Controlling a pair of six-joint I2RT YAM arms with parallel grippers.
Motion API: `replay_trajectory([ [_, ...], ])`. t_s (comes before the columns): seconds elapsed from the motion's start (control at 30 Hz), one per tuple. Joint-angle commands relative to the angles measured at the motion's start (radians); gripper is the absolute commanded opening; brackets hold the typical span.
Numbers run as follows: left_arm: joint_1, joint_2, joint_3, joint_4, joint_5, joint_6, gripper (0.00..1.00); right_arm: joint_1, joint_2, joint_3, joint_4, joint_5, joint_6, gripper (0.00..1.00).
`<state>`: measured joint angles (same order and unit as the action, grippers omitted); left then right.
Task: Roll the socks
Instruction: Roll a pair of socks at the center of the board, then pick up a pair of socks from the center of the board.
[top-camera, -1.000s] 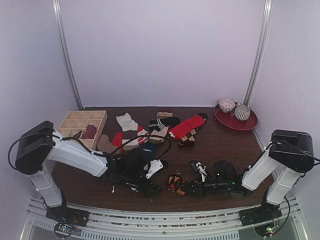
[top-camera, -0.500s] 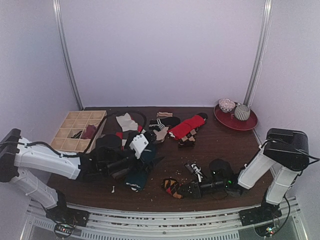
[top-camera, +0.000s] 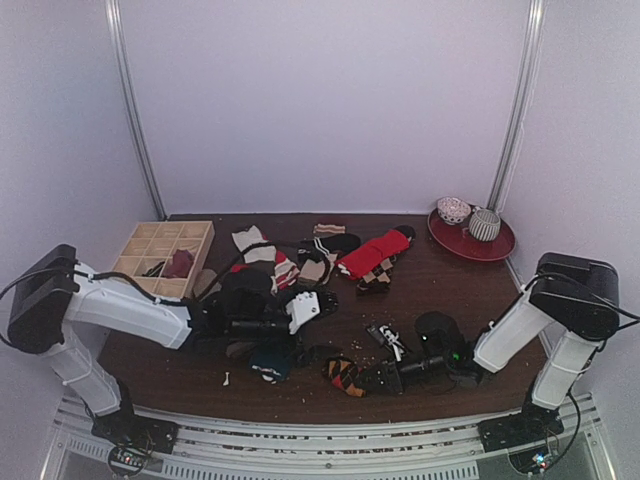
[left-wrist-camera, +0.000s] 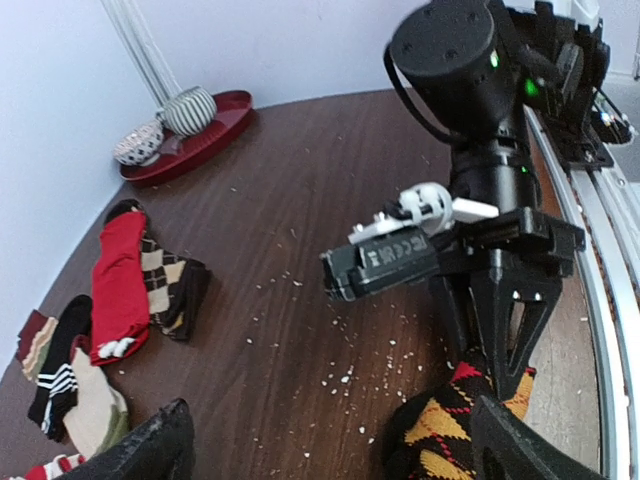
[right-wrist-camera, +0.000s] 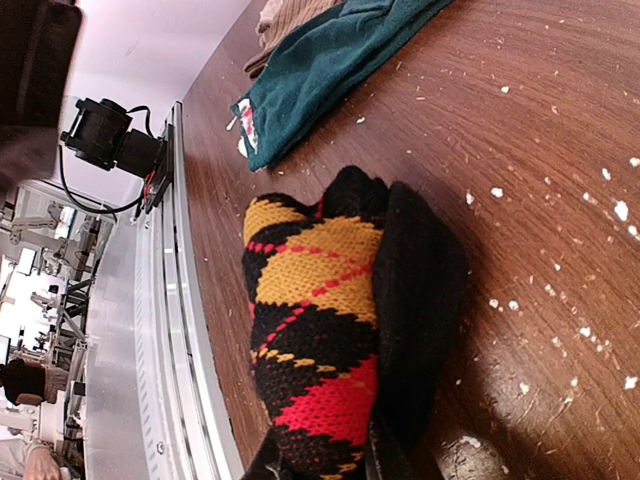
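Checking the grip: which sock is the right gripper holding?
The black sock with yellow and red diamonds, pinched in the right gripper. The teal sock lies loose nearby, with nothing gripping it.

Dark brown wood-grain worktop (top-camera: 440, 290), dusted with pale crumbs (left-wrist-camera: 345, 375). A wooden divided box (top-camera: 150, 247) sits at its far left corner and a red plate (top-camera: 497, 248) at the far right. Loose socks lie across the middle: a red sock (top-camera: 372, 251) touching a beige argyle sock (left-wrist-camera: 165, 285), with a black-and-white striped sock (left-wrist-camera: 55, 385) nearby. Near the front edge lie a teal sock (right-wrist-camera: 330, 60) and, beside it, a rolled argyle sock (right-wrist-camera: 315, 300) in black, yellow and red.
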<state>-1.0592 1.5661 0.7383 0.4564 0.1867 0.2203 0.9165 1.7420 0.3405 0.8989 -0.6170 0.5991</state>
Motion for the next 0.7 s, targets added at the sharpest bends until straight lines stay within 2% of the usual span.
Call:
replay_trajectory([
  [0.0,0.013,0.101,0.076,-0.083,0.155,0.037,0.96,-0.005,0.096,-0.057,-0.357,0.053,-0.017,0.08],
  [0.3,0.083,0.274,0.201,-0.211,0.323,0.019,0.98,-0.006,0.096,-0.076,-0.332,0.06,-0.006,0.08],
  [0.53,0.095,0.313,0.234,-0.244,0.37,0.031,0.98,-0.006,0.101,-0.084,-0.317,0.072,-0.001,0.08],
  [0.67,0.099,0.356,0.265,-0.285,0.446,0.032,0.98,-0.007,0.107,-0.08,-0.318,0.07,-0.001,0.08],
])
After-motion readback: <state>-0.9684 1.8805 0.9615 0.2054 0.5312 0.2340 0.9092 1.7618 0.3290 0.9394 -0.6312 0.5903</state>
